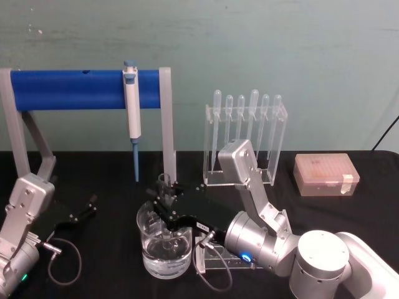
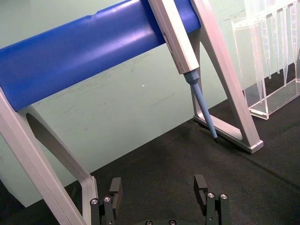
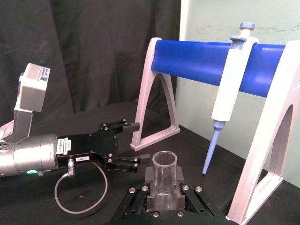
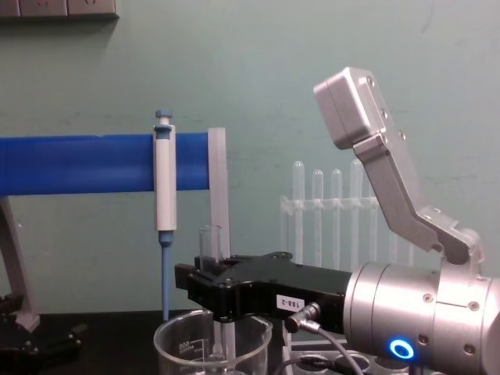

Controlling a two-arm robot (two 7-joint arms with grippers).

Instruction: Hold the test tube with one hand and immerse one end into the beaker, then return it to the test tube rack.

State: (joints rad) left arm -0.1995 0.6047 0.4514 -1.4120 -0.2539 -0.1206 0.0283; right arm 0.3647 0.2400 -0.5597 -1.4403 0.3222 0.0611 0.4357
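The clear glass test tube [image 1: 164, 185] stands upright, with my right gripper [image 1: 164, 204] shut on it around its upper part. Its lower end reaches down inside the wide glass beaker [image 1: 149, 249] at the table's front centre. From the chest view the tube's open rim [image 4: 209, 233] rises above the black right gripper [image 4: 209, 280], and the beaker [image 4: 183, 344] sits right below. The right wrist view has the tube [image 3: 164, 174] clamped between the fingers. My left gripper [image 1: 83, 209] rests open at the left, a hand's width from the beaker, with nothing between its fingers [image 2: 115, 186].
Behind the beaker stands a grey frame with a blue bar [image 1: 68, 89], and a blue-and-white micropipette [image 1: 132, 112] hangs from it. A clear rack of plastic pipettes [image 1: 246, 134] is at the back right, with a pale orange box [image 1: 325, 174] beside it.
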